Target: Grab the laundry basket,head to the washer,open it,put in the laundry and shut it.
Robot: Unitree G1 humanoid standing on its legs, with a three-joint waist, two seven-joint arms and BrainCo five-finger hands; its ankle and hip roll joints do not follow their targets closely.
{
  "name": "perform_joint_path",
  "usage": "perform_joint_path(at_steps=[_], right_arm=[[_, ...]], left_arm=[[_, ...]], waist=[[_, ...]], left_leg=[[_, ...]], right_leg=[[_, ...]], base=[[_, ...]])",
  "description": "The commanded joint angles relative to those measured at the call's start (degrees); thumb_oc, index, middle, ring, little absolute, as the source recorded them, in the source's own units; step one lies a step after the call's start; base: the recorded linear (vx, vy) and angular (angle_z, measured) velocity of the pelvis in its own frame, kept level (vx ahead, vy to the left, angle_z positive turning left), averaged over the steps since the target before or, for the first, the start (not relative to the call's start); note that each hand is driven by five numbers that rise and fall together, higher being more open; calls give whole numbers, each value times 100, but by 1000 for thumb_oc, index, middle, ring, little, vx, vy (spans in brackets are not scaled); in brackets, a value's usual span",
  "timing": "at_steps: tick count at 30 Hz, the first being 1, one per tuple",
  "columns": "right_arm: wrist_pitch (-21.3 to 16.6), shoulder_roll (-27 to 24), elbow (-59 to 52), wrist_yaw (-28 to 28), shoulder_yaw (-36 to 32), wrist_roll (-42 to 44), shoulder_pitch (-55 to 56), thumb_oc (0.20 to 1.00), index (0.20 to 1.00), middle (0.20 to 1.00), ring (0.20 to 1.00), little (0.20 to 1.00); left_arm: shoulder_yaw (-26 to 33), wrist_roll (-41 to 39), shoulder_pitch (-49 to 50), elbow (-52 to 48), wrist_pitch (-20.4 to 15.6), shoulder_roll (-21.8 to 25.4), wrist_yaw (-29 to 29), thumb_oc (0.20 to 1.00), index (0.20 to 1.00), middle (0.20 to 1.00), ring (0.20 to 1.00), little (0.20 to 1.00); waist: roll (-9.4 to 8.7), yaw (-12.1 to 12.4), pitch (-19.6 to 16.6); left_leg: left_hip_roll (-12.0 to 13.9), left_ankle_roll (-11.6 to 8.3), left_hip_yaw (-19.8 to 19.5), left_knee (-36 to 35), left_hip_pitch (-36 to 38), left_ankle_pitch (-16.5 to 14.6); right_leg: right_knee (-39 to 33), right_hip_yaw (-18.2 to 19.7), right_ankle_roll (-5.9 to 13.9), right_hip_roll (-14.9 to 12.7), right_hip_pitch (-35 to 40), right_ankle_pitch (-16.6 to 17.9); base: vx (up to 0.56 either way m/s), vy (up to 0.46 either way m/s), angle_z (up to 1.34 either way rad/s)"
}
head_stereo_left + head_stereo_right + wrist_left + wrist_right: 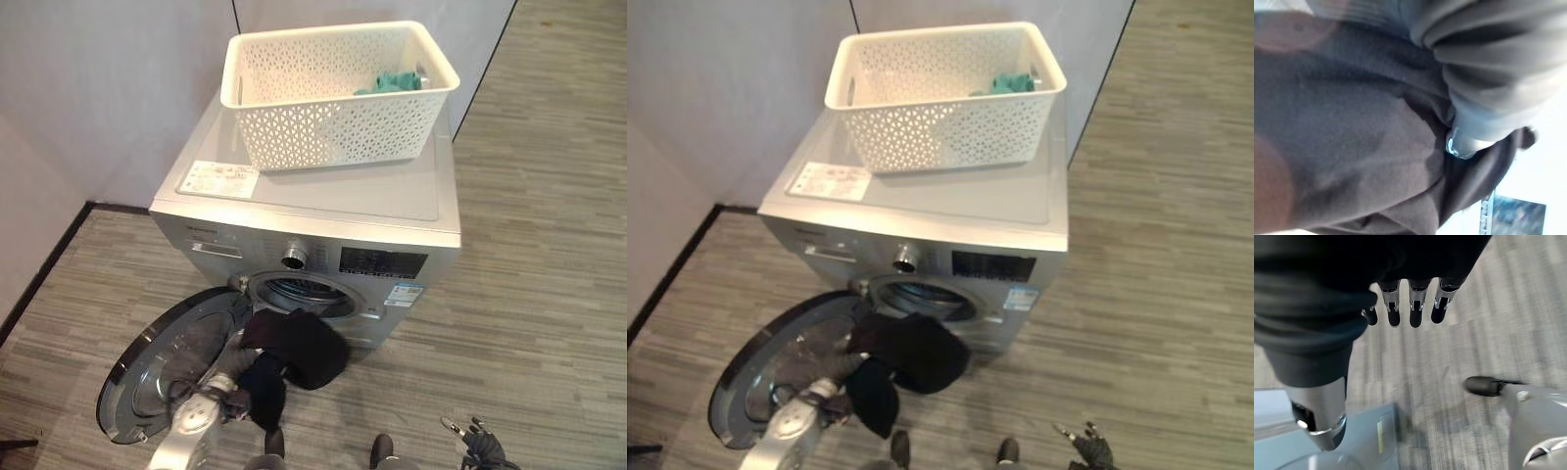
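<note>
The left hand [227, 399] grips a bundle of dark cloth laundry [299, 348], fingers curled into it, just short of the silver front-loading washer's round drum opening [304, 291]. Push it deep past the rim so nothing trails over the open round glass door [167, 362] beside the hand. The right hand [1400, 303] hangs relaxed and empty; the cream perforated plastic laundry basket [333, 93], a green garment [392, 82] inside, sits on the washer above.

Both eye views look steeply down on the washer [323, 211]; wrist views sit very close
</note>
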Motion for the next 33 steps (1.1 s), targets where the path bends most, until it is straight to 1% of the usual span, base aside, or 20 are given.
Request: perform_joint_path(at_steps=[1, 2, 5, 6, 10, 11, 12, 13, 14, 15, 17, 18, 19, 20, 21, 24, 26, 27, 28, 33], right_arm=[[-103, 0, 171, -407, 21, 314, -202, 1000, 1000, 1000, 1000, 1000], [-98, 4, 326, -471, 161, 345, -319, 1000, 1000, 1000, 1000, 1000], [-104, 30, 445, -523, 300, 384, -410, 1000, 1000, 1000, 1000, 1000], [-120, 46, 516, -563, 390, 440, -478, 1000, 1000, 1000, 1000, 1000], [-216, 145, 545, -724, 501, 613, -696, 1000, 1000, 1000, 1000, 1000], [-236, 187, 592, -776, 518, 669, -753, 1000, 1000, 1000, 1000, 1000], [-238, 187, 597, -776, 515, 670, -764, 1000, 1000, 1000, 1000, 1000], [-273, 237, 645, -869, 567, 798, -922, 1000, 1000, 1000, 1000, 1000], [-273, 236, 646, -869, 567, 798, -923, 1000, 1000, 1000, 1000, 1000], [-360, 308, 647, -985, 665, 974, -1110, 1000, 1000, 1000, 1000, 1000], [-406, 324, 617, -1055, 717, 1056, -1208, 1000, 1000, 1000, 1000, 1000], [-537, 353, 471, -1131, 873, 1244, -1364, 1000, 1000, 1000, 1000, 1000], [-597, 370, 349, -1150, 928, 1339, -1395, 1000, 1000, 1000, 1000, 1000], [-596, 371, 347, -1152, 926, 1340, -1400, 1000, 1000, 1000, 1000, 1000], [-759, 398, 73, -1240, 1048, 1516, -1484, 1000, 1000, 1000, 1000, 1000], [-1000, 385, -447, -1343, 1231, 1713, -1604, 1000, 1000, 1000, 1000, 1000], [-1181, 343, -1111, -1333, 1439, 1802, -1566, 1000, 1000, 1000, 1000, 1000], [-1178, 343, -1119, -1337, 1442, 1800, -1563, 1000, 1000, 1000, 1000, 1000], [-1299, 300, -1419, -1332, 1583, 1875, -1577, 1000, 1000, 1000, 1000, 1000], [-1499, 125, -2214, -1203, 1845, 2003, -1531, 1000, 1000, 1000, 1000, 1000]], left_arm=[[281, -328, -498, -163, -419, 121, 307, 200, 200, 200, 200, 200], [217, -448, -695, 12, -475, 52, 468, 200, 200, 200, 200, 200], [209, -504, -915, 156, -556, 7, 644, 200, 200, 200, 200, 200], [237, -528, -1085, 260, -629, -24, 794, 200, 200, 200, 200, 200], [273, -562, -1576, 474, -804, -129, 1094, 200, 200, 200, 200, 200], [256, -597, -1777, 576, -852, -197, 1192, 200, 200, 200, 200, 200], [254, -597, -1793, 589, -859, -199, 1193, 200, 200, 200, 200, 200], [153, -664, -2229, 836, -926, -340, 1381, 200, 200, 200, 200, 200], [153, -664, -2231, 838, -927, -341, 1381, 200, 200, 200, 200, 200], [15, -660, -2772, 1157, -1020, -465, 1648, 200, 200, 200, 200, 200], [-32, -654, -3030, 1298, -1066, -510, 1789, 200, 200, 200, 200, 200], [-145, -628, -3549, 1667, -1135, -577, 2005, 200, 200, 200, 200, 200], [-194, -604, -3749, 1795, -1162, -576, 2098, 200, 200, 200, 200, 200], [-195, -605, -3763, 1808, -1168, -578, 2098, 200, 200, 200, 200, 200], [-266, -552, -4198, 2133, -1193, -556, 2282, 200, 200, 200, 200, 200], [-299, -538, -4804, 2664, -1244, -441, 2491, 200, 200, 200, 200, 200], [-224, -605, -5274, 3044, -1268, -238, 2614, 200, 200, 200, 200, 200], [-222, -608, -5280, 3054, -1272, -238, 2610, 200, 200, 200, 200, 200], [-147, -768, -5626, 3410, -1277, -118, 2689, 200, 200, 200, 200, 200], [21, -906, -6399, 3950, -1322, 261, 2912, 200, 200, 200, 200, 200]], waist=[[-294, -84, 424], [-348, -102, 530], [-416, -110, 564], [-506, -109, 596], [-731, -131, 699], [-782, -143, 716], [-782, -147, 711], [-868, -191, 797], [-867, -193, 794], [-921, -241, 840], [-929, -265, 867], [-953, -319, 917], [-955, -342, 941], [-953, -346, 936], [-956, -409, 979], [-952, -534, 964], [-943, -644, 964], [-940, -650, 949], [-931, -720, 935], [-967, -881, 898]], left_leg=[[208, -91, 305, 35, -303, 28], [234, -87, 321, 81, -540, 65], [255, -88, 323, 78, -775, 108], [289, -85, 324, 98, -1015, 136], [353, -80, 317, 349, -1582, 122], [351, -83, 297, 461, -1733, 103], [349, -83, 292, 476, -1757, 97], [351, -92, 191, 763, -2108, 57], [351, -91, 189, 767, -2114, 56], [344, -92, 93, 996, -2447, 4], [341, -85, 51, 1115, -2609, -35], [330, -74, -26, 1306, -2924, -93], [324, -71, -50, 1374, -3031, -117], [322, -71, -55, 1388, -3052, -122], [334, -45, -98, 1578, -3358, -195], [345, 26, -183, 1997, -3931, -338], [378, 89, -236, 2340, -4340, -471], [377, 90, -241, 2359, -4368, -479], [389, 122, -258, 2530, -4571, -584], [423, 129, -318, 2946, -5065, -743]], right_leg=[[1029, 223, -234, 26, -355, -1086], [1157, 249, -241, 32, -664, -1078], [1222, 309, -243, 57, -991, -1042], [1332, 379, -250, 103, -1337, -1006], [1669, 430, -248, 107, -1996, -996], [1768, 397, -257, 91, -2138, -1016], [1781, 394, -258, 86, -2158, -1021], [1963, 349, -289, 34, -2412, -1063], [1965, 348, -289, 33, -2417, -1064], [2177, 282, -319, -39, -2682, -1104], [2265, 274, -330, -70, -2819, -1118], [2471, 270, -361, -127, -3109, -1176], [2538, 271, -370, -147, -3207, -1191], [2550, 269, -370, -151, -3225, -1196], [2740, 263, -379, -203, -3509, -1218], [3123, 319, -414, -273, -4037, -1289], [3446, 384, -462, -315, -4428, -1389], [3462, 384, -462, -319, -4452, -1396], [3613, 421, -468, -346, -4654, -1440], [3986, 475, -474, -409, -5084, -1537]], base=[[-137, -14, -5], [-147, 1, -1], [-152, -13, -10], [-128, -19, -18], [-133, -44, -25], [-72, -42, -1], [-106, -65, 6], [-72, -48, 9], [-137, -87, 16], [-98, -41, 16], [-95, -28, 19], [-79, -14, 16], [-79, -14, 13], [-68, 1, 16], [-72, 10, 20], [-59, 19, 12], [-33, 29, 5], [-18, 44, 6], [-9, 34, 3], [6, -6, -3]])
